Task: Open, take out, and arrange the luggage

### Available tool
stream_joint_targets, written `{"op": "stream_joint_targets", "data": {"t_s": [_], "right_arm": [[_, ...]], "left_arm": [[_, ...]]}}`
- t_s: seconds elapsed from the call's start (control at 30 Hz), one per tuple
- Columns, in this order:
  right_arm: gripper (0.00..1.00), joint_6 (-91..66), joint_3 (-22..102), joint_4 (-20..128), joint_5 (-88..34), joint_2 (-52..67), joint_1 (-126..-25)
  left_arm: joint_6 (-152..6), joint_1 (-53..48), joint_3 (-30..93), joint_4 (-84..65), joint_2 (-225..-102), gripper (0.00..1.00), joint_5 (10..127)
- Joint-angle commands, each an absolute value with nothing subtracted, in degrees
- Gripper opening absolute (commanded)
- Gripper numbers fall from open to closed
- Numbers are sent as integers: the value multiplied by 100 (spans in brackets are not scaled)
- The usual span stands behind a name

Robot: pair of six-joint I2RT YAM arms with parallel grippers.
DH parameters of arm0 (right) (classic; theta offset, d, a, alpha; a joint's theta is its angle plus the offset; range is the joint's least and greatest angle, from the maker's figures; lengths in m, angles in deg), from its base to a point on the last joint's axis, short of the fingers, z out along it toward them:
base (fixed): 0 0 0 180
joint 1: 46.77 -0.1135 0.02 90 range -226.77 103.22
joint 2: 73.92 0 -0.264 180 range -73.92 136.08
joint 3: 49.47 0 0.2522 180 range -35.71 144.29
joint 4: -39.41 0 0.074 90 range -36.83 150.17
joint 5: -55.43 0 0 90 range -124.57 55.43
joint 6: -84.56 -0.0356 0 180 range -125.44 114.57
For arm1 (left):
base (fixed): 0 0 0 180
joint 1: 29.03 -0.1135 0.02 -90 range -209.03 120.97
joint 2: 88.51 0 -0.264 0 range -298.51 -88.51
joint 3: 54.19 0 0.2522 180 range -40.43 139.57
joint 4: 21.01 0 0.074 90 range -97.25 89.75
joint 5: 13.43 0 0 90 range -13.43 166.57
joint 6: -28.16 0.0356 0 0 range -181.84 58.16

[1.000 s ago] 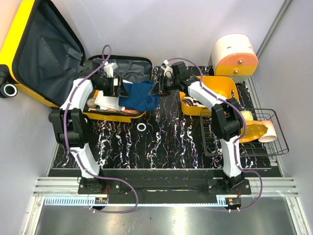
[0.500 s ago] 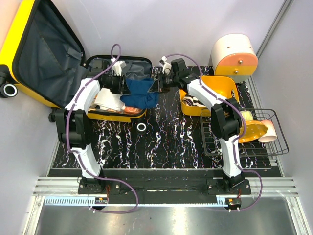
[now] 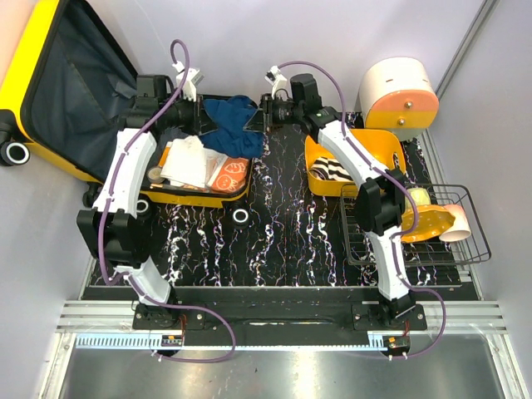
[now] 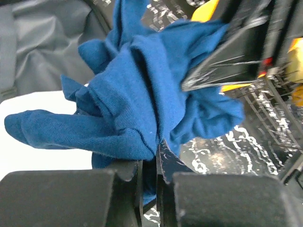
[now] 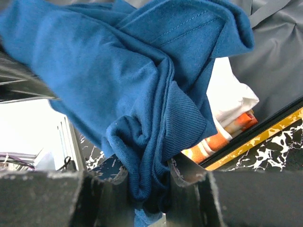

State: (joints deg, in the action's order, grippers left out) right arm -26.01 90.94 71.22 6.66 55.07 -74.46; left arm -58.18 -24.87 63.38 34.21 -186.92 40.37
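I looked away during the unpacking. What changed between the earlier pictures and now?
Both arms swung toward the far side of the suitcase, lifting the blue cloth higher. The left gripper, open before, closed on the cloth; the right gripper kept its hold. The suitcase, the folded things in it and the yellow basket stayed put.

left arm [image 3: 125, 166] reaching far, bent rightward at wrist | left gripper [image 4: 149, 166] fingers pinched on cloth [image 3: 229, 120] | right arm [image 3: 349, 158] reaching far-left | right gripper [image 5: 147, 185] fingers clamped on same cloth | grippers facing each other, near
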Motion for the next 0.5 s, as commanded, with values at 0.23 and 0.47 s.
{"op": "stream_joint_targets", "data": {"t_s": [0.23,0.47], "right_arm": [[0,-1257,7795,8023,1360,3790,-5945],[0,70,6363,9008,1255,2848,-4837]], "left_arm": [[-7087,-700,7136,2484,-19088,0,3350],[-7563,427,7628,1658,-20082,0,3491]]}}
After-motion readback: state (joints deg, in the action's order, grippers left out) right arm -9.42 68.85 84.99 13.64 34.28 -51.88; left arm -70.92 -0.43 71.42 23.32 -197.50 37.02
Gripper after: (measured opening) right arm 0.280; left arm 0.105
